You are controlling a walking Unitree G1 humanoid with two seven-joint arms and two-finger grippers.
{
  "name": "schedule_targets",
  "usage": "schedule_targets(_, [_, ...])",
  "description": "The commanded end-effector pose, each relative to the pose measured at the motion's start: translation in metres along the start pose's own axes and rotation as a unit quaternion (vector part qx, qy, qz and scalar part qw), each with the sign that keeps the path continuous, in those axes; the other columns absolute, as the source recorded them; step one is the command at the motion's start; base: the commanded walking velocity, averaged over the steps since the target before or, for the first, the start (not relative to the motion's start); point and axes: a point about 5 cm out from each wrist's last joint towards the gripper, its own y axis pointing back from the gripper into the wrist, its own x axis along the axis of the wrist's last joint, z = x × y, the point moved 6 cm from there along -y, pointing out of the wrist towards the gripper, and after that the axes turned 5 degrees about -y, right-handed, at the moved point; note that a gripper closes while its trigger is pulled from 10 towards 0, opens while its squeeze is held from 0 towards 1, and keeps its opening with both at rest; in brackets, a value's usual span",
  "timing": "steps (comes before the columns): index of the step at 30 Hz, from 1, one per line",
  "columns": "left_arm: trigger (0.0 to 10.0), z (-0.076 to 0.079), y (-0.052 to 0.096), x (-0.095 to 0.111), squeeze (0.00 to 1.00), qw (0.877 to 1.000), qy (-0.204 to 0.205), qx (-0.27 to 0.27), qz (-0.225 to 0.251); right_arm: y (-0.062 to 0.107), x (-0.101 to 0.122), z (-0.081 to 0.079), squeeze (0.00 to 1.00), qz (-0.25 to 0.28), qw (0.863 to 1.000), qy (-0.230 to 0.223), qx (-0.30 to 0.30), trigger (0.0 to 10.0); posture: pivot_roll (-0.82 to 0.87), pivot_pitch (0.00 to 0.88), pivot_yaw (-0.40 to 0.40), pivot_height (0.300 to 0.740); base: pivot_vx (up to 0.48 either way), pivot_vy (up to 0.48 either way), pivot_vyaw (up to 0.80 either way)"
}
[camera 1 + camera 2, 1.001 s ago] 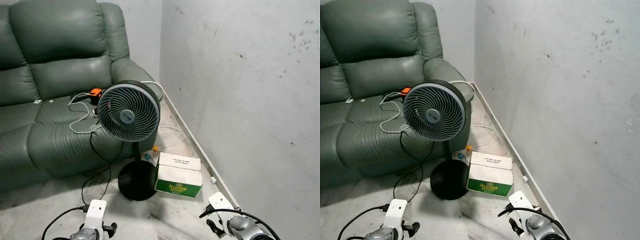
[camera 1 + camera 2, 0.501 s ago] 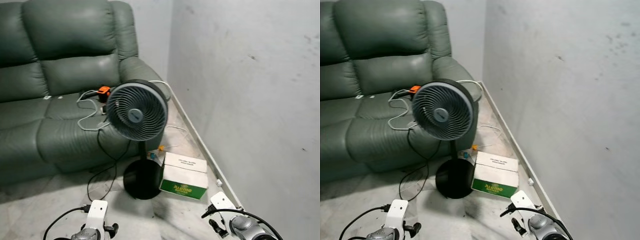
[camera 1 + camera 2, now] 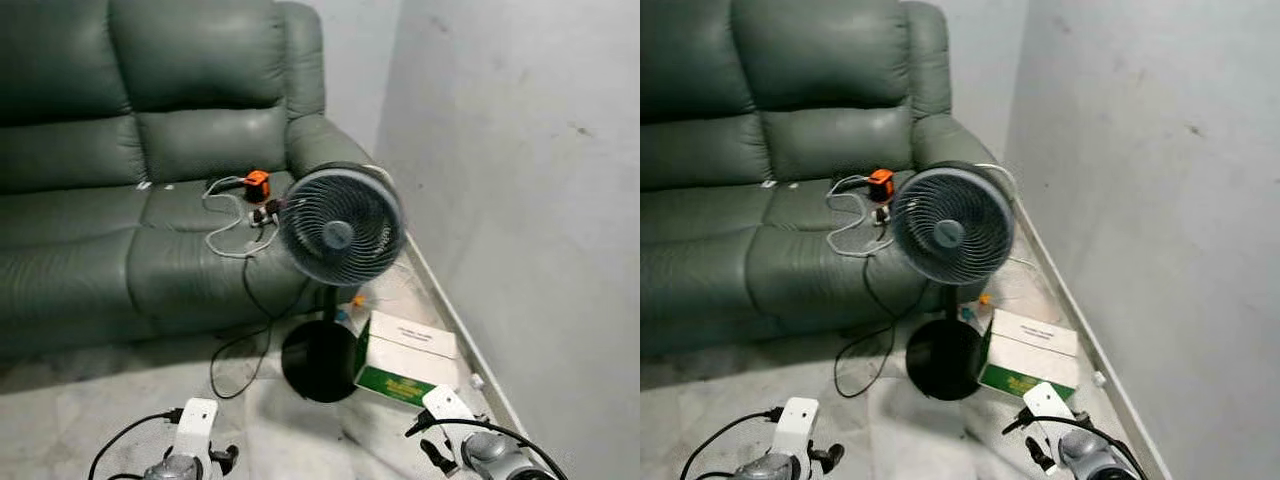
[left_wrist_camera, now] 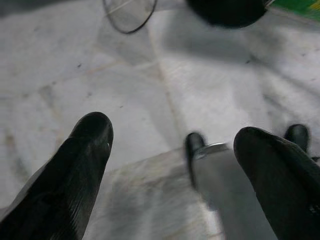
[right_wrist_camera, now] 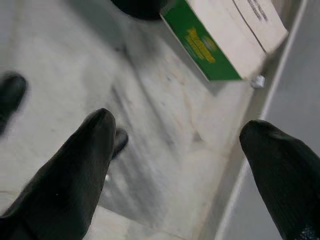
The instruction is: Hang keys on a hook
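Both arms hang low at the bottom of the head views, the left arm [image 3: 187,448] and the right arm [image 3: 462,442]. In the left wrist view my left gripper [image 4: 175,170] is open over pale marble floor, nothing between its black fingers [image 4: 75,170]. My right gripper [image 5: 182,165] is open too, above the floor beside a green and white box [image 5: 225,35], and holds nothing.
A black pedestal fan [image 3: 340,226] stands in front of me, its round base [image 3: 320,362] next to the green and white box [image 3: 405,355]. A dark green leather sofa [image 3: 120,200] carries an orange item [image 3: 257,184] and white cables. A grey wall [image 3: 530,180] runs along the right.
The whole picture has slid right, so the camera has turned left; more of the sofa shows. Both arms have moved along with it.
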Motion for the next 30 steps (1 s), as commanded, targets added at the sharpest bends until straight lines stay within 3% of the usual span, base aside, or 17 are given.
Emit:
schedule_targets(1, [10.0, 0.0044, -0.0014, 0.0106, 0.0, 1.0, -0.004, -0.005, 0.011, 0.002, -0.0107, 0.0089, 0.0, -0.014, 1.0, -0.003, -0.008, 10.0, 0.01, 0.0, -0.035, 0.74, 0.0, 0.48, 0.0])
schedule_targets(7, [10.0, 0.0044, -0.0014, 0.0122, 0.0, 1.0, -0.004, -0.005, 0.014, 0.002, -0.0106, 0.0095, 0.0, -0.014, 1.0, -0.008, -0.01, 10.0, 0.01, 0.0, -0.036, 0.74, 0.0, 0.467, 0.0])
schedule_targets(26, [10.0, 0.0041, -0.0014, 0.0129, 0.0, 1.0, -0.008, -0.006, 0.013, 0.002, -0.0103, 0.0109, 0.0, -0.013, 1.0, -0.022, -0.018, 10.0, 0.01, 0.0, -0.034, 0.74, 0.0, 0.0, 0.0])
schedule_targets(30, [10.0, 0.0049, -0.0015, 0.0127, 0.0, 1.0, -0.009, -0.01, 0.01, 0.002, -0.0136, 0.0116, 0.0, -0.013, 0.996, -0.078, -0.028, 10.0, 0.01, 0.0, -0.03, 0.74, 0.0, 0.0, 0.0])
